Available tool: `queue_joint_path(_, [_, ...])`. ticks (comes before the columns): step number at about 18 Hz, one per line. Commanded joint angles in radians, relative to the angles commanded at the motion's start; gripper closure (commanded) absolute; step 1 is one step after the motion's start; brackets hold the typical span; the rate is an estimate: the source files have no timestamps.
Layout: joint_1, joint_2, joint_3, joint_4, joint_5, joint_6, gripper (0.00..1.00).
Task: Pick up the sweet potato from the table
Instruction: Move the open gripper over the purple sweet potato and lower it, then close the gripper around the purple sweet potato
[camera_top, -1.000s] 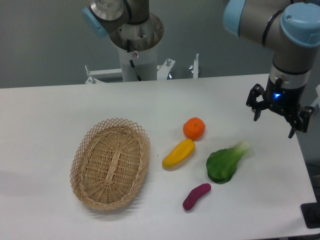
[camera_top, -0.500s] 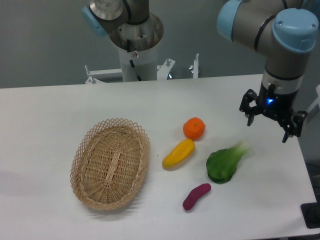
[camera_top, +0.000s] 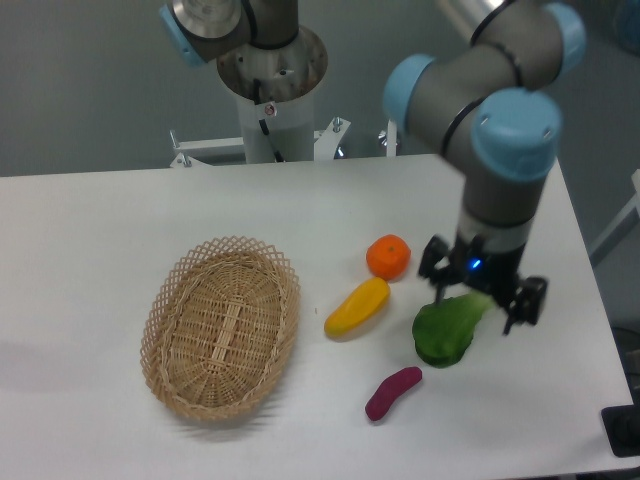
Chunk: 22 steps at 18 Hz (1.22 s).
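My gripper (camera_top: 480, 303) hangs over the green leafy vegetable (camera_top: 447, 328), fingers spread, holding nothing. The sweet potato (camera_top: 392, 392) lies on the table (camera_top: 100, 220) just left and nearer, apart from the vegetable, with bare tabletop toward the near edge.

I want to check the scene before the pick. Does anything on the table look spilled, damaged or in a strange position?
Nothing stands out. The sweet potato, yellow vegetable, orange fruit and leafy green lie intact on the table; the basket sits upright. The open claw hovers above the green.
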Motion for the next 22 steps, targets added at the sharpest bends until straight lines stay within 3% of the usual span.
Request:
queue_joint_path(2, [-0.028,-0.035,-0.008,0.054,-0.003,-0.057,0.0])
queue_joint_path(6, [-0.048,-0.12,-0.006,0.08,0.006,-0.049,0.0])
queue_joint_path(10, [-0.063,-0.153,-0.032,0.138,0.014,-0.028,0.0])
queue_joint_path(13, [-0.075,-0.166,-0.069,0.192,0.07,0.055,0.0])
queue_joint_path(17, [-0.08,-0.163,-0.118,0.252,0.072,0.064,0.0])
queue_joint_path(22, [-0.083,-0.163,-0.135,0.264,0.075,0.066,0.0])
